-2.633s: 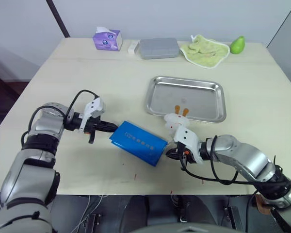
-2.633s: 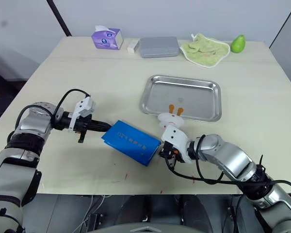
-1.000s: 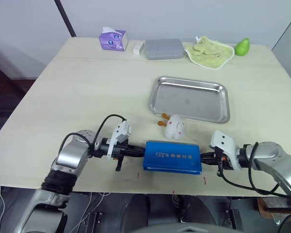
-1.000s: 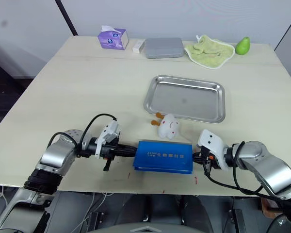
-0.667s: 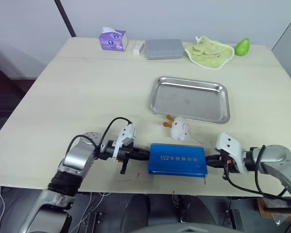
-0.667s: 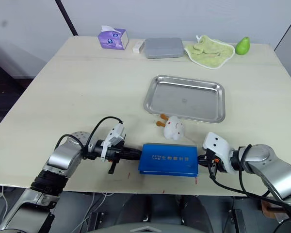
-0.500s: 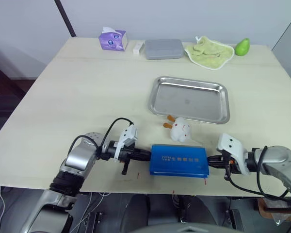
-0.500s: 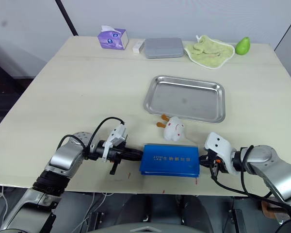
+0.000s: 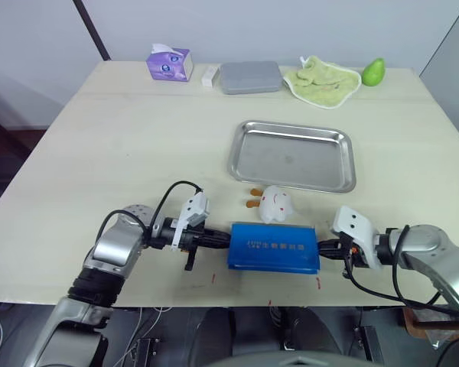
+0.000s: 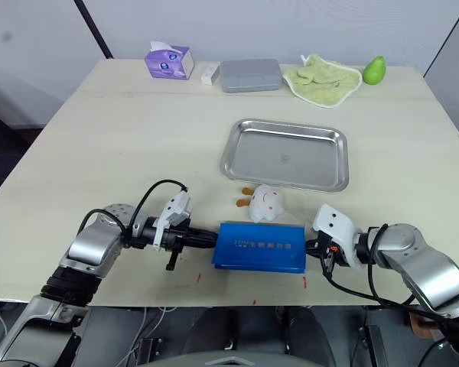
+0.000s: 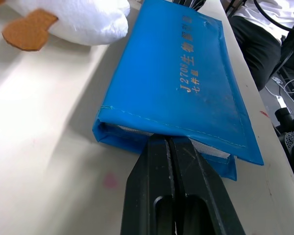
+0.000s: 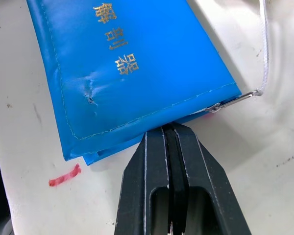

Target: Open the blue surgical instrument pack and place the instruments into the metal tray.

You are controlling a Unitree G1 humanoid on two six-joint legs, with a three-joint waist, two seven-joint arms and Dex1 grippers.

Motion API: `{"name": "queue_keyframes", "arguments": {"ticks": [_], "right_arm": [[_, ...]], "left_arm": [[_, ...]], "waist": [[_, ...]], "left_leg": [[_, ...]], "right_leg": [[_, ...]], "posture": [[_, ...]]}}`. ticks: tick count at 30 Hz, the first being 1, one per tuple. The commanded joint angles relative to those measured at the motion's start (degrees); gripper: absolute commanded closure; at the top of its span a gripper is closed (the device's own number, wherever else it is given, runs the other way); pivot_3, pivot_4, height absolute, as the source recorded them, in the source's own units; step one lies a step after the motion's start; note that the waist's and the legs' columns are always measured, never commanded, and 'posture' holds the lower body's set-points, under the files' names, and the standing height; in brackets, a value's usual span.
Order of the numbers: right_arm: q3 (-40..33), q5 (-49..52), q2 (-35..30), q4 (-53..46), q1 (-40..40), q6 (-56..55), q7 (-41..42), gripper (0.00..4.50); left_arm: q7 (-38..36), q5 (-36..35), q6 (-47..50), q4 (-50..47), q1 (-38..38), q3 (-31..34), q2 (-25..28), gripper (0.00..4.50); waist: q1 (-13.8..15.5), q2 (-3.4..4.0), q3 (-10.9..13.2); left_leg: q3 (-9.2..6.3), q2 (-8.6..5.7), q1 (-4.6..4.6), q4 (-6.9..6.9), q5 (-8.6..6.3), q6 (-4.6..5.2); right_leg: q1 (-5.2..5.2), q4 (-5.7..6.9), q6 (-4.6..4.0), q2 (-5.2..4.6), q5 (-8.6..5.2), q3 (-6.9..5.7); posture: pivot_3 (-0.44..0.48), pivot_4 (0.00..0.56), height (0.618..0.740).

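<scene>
Blue surgical instrument pack [image 9: 274, 246]: flat stitched fabric pouch, pale print, closed, lying near the front edge of the pale tabletop [image 9: 138, 138]. Left gripper [image 11: 170, 142] pressed together, tips at its left end; right gripper [image 12: 169, 131] likewise, tips at its right end. Metal tray [image 9: 293, 155]: shiny, rounded corners, behind the pack.

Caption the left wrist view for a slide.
Left tool, fingers together, pressed against the closed blue pack's edge beside a white plush toy.
</scene>
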Motion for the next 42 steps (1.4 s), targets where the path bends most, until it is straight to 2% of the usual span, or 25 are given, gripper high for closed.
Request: {"name": "queue_keyframes", "arguments": {"ticks": [1,6,7,9,10,11,12,15,17,18,20,21,25,28,30,34,38,42], "right_arm": [[1.8,0.4,1.5,-1.1,-1.1,-1.8,0.1,4.5],[-0.1,-0.7,1.4,-0.2,-0.5,-2.9,-0.5,4.5],[-1.1,-0.7,1.0,-0.2,0.1,-4.2,-0.2,4.01],[-2.8,-0.1,0.6,-0.4,1.3,-5.2,0.5,3.79],[-3.9,0.5,0.1,-0.6,2.2,-5.2,0.9,3.13],[-6.2,1.2,-0.9,-0.8,4.4,-6.6,2.0,2.46],[-8.6,1.7,-1.8,-0.9,6.5,-8.0,2.9,2.26],[-16.3,2.5,-4.2,-0.3,13.3,-13.3,6.0,1.23],[-21.0,3.1,-5.1,0.5,17.9,-17.2,8.3,0.28],[-23.6,4.1,-4.8,0.7,20.0,-18.5,9.4,0.0],[-28.7,6.7,-3.6,1.0,23.8,-21.8,12.3,0.0],[-31.2,8.6,-2.7,0.8,25.4,-22.7,13.4,0.0],[-36.4,12.6,-0.7,-2.5,30.6,-26.3,16.6,0.0],[-36.4,12.5,0.0,-7.7,33.5,-27.1,15.6,0.0],[-34.2,10.8,0.7,-10.0,33.3,-28.0,13.1,0.0],[-25.0,3.3,2.5,-11.4,29.7,-31.0,7.7,0.0],[-16.5,-2.8,4.5,-9.9,25.4,-34.3,4.5,0.0],[-7.6,-11.8,5.5,-5.1,21.0,-42.2,3.2,0.0]], "left_arm": [[-0.1,-0.9,-1.5,-1.8,0.4,-1.0,-1.5,4.45],[1.7,-0.7,-4.4,0.7,0.9,1.0,-2.1,4.45],[1.5,-1.4,-4.5,1.2,1.1,2.2,-1.8,4.5],[0.8,-2.5,-4.7,1.7,1.7,3.7,-1.2,4.5],[0.1,-3.0,-5.2,1.8,2.1,4.5,-0.5,4.24],[-0.9,-3.4,-5.9,2.6,2.9,5.8,0.9,3.78],[-1.7,-3.9,-6.6,3.2,3.5,7.3,2.2,3.55],[-3.3,-6.2,-6.9,4.6,4.9,11.6,5.1,2.51],[-4.3,-7.4,-7.2,5.1,5.9,13.7,6.6,1.54],[-4.4,-8.1,-7.0,5.0,6.5,14.8,7.2,1.12],[-4.9,-10.0,-5.3,4.1,8.1,17.0,8.4,0.2],[-5.1,-11.3,-4.1,3.1,9.2,18.1,9.0,0.06],[-5.4,-14.9,-3.3,-0.7,13.7,22.6,10.3,0.06],[-5.6,-17.6,-5.4,-0.5,15.9,27.0,9.0,0.06],[-8.5,-19.0,-6.4,0.2,16.0,27.9,9.1,0.06],[-11.2,-21.9,-7.4,-0.7,15.6,25.1,11.3,0.06],[-11.2,-22.6,-10.8,-2.9,15.5,21.1,12.9,0.06],[-11.2,-22.4,-12.7,-5.3,13.5,17.0,12.0,0.06]], "waist": [[0.0,0.0,0.0],[0.1,0.01,0.0],[0.1,0.0,0.0],[0.2,0.01,0.0],[0.3,0.01,0.0],[0.3,0.01,0.0],[0.4,0.01,0.0],[0.7,0.02,0.0],[0.6,0.02,0.0],[0.7,0.02,0.0],[0.6,0.03,0.0],[0.6,0.02,0.0],[0.5,0.04,0.0],[0.5,0.05,0.0],[0.5,0.05,0.0],[0.6,0.03,0.0],[0.6,0.04,0.0],[0.6,0.04,0.0]], "left_leg": [[0.0,0.0,0.0,0.0,0.0,0.0],[0.01,0.0,0.01,0.0,0.0,0.0],[0.01,0.0,0.01,0.0,0.0,0.0],[0.01,0.0,0.01,0.0,0.0,0.0],[0.02,-0.01,0.01,0.0,0.0,0.0],[0.02,-0.01,-0.01,0.0,0.0,0.01],[0.03,-0.01,-0.01,0.0,-0.01,0.01],[0.02,-0.03,-0.03,-0.01,-0.01,0.01],[0.01,-0.04,-0.02,-0.01,-0.01,0.02],[0.01,-0.05,-0.02,-0.01,-0.01,0.02],[0.01,-0.06,0.0,-0.01,-0.01,0.02],[0.02,-0.06,0.0,-0.01,-0.02,0.02],[0.01,-0.04,0.05,-0.06,-0.02,0.02],[0.02,-0.03,0.07,-0.09,-0.02,0.02],[0.02,-0.03,0.07,-0.09,-0.02,0.02],[0.03,-0.05,0.08,-0.08,-0.02,0.02],[0.04,-0.05,0.08,-0.08,-0.02,0.02],[0.06,-0.06,0.08,-0.08,-0.01,0.02]], "right_leg": [[0.0,0.0,0.0,0.0,0.0,0.0],[0.0,0.0,0.0,-0.01,0.0,0.01],[0.0,0.01,0.0,-0.01,0.0,0.01],[0.0,0.01,0.0,-0.01,0.0,0.0],[0.0,0.01,0.0,-0.02,0.0,0.02],[-0.02,0.0,0.0,-0.02,0.0,0.02],[-0.02,0.0,0.0,-0.02,0.0,0.02],[-0.02,-0.02,0.0,-0.06,0.0,-0.01],[0.0,-0.03,0.01,-0.09,0.0,-0.04],[0.01,-0.02,0.01,-0.11,0.0,-0.05],[0.02,-0.02,0.02,-0.11,-0.01,-0.05],[0.02,-0.03,0.02,-0.11,-0.01,-0.04],[0.02,-0.01,0.02,-0.08,-0.01,-0.02],[0.03,-0.01,0.02,-0.08,-0.01,0.0],[0.03,-0.01,0.02,-0.09,-0.01,-0.01],[0.05,-0.03,0.03,-0.11,-0.02,-0.02],[0.04,-0.02,0.02,-0.1,-0.02,0.0],[0.03,-0.02,0.02,-0.1,-0.02,0.01]], "posture": [[0.0,0.15,0.74],[0.0,0.15,0.74],[0.0,0.15,0.74],[0.0,0.15,0.74],[0.0,0.15,0.74],[0.0,0.15,0.74],[0.0,0.15,0.74],[0.0,0.15,0.74],[0.0,0.15,0.74],[0.0,0.15,0.74],[0.0,0.15,0.74],[0.0,0.15,0.74],[0.0,0.15,0.74],[0.0,0.15,0.74],[0.0,0.15,0.74],[0.0,0.15,0.74],[0.0,0.15,0.74],[0.0,0.15,0.74]]}}
